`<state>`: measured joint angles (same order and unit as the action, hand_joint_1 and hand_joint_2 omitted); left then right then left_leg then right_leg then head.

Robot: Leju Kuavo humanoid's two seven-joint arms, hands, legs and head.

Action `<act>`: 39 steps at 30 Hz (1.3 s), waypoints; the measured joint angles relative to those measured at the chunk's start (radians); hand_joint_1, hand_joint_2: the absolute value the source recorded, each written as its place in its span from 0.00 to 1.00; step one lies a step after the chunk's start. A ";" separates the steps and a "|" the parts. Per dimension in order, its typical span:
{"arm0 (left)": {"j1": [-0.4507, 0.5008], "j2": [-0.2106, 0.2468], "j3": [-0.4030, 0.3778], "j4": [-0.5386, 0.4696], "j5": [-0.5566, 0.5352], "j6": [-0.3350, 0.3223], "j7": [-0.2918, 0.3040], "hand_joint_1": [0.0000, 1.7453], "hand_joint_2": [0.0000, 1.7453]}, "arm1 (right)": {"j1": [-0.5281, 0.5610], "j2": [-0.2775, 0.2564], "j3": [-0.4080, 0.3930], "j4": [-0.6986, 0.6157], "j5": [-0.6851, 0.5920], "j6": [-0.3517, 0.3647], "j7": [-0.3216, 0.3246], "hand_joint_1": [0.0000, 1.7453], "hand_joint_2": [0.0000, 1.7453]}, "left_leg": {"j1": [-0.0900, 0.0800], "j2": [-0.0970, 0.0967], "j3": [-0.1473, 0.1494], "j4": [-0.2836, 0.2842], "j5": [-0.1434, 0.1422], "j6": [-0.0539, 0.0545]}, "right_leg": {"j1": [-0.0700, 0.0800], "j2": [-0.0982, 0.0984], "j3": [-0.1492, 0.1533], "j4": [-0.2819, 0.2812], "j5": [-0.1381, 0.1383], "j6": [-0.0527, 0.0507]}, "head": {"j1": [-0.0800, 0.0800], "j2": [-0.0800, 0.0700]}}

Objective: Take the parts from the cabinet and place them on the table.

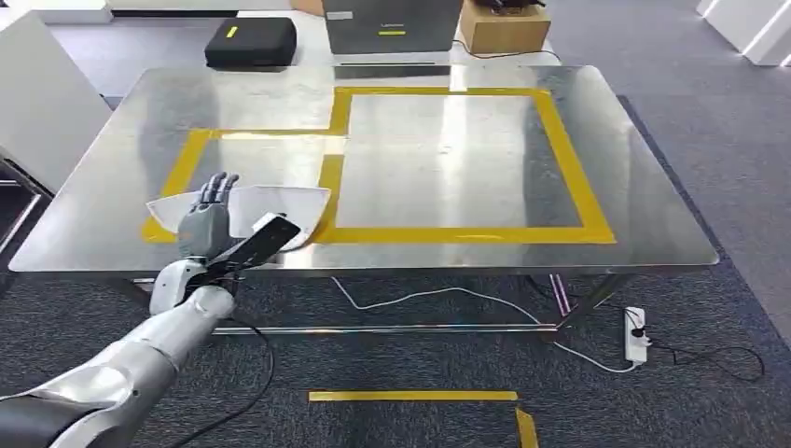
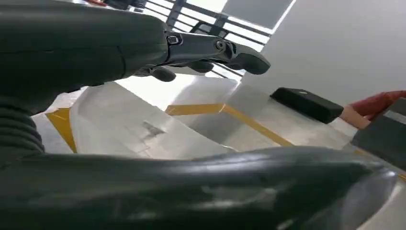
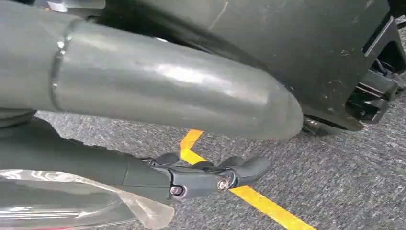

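Fingers (image 1: pixel 220 188) of the left hand (image 1: pixel 207 219) stretch straight and apart, pointing toward twelve o'clock above the white part (image 1: pixel 280 207), gripping nothing; the thumb (image 1: pixel 266 238) juts toward three o'clock over the part's near edge, and whether it touches the sheet cannot be told; the part lies flat on the steel table (image 1: pixel 448 159) at its seven o'clock corner, across the yellow tape (image 1: pixel 328 177) of the smaller marked box. The silver left arm (image 1: pixel 140 350) rises from seven o'clock to the table's near edge; the right hand (image 3: pixel 191 177) hangs over grey carpet (image 3: pixel 344 182) and a yellow floor line (image 3: pixel 258 199), fingers loosely extended; clear plastic (image 3: pixel 72 203) lies against it, and whether it holds that cannot be told.
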<state>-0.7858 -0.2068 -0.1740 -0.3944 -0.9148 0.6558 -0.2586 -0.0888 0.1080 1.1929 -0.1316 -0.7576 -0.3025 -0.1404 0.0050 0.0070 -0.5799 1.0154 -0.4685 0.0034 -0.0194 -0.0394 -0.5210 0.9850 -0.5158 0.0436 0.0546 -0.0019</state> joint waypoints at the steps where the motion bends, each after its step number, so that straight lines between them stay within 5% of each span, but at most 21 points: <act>1: 0.000 0.000 0.000 0.000 0.000 0.000 0.000 0.00 0.00 | 0.000 0.000 0.000 0.000 0.000 0.000 0.000 0.00 0.00 | 0.000 0.000 0.000 0.000 0.000 0.000 | 0.000 0.000 0.000 0.000 0.000 0.000 | 0.000 0.000; 39: 0.020 0.065 0.000 0.000 0.045 -0.004 -0.033 0.00 0.00 | -0.007 0.000 0.048 -0.008 0.030 0.008 0.009 0.00 0.00 | 0.000 0.000 0.000 0.000 0.000 0.000 | 0.000 0.000 0.000 0.000 0.000 0.000 | 0.000 0.000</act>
<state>-0.7663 -0.1415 -0.1736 -0.3944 -0.8701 0.6516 -0.2914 -0.0954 0.1083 1.2406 -0.1392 -0.7275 -0.2941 -0.1316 0.0050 0.0069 -0.5799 1.0153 -0.4685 0.0034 -0.0194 -0.0396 -0.5208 0.9854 -0.5159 0.0436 0.0546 -0.0019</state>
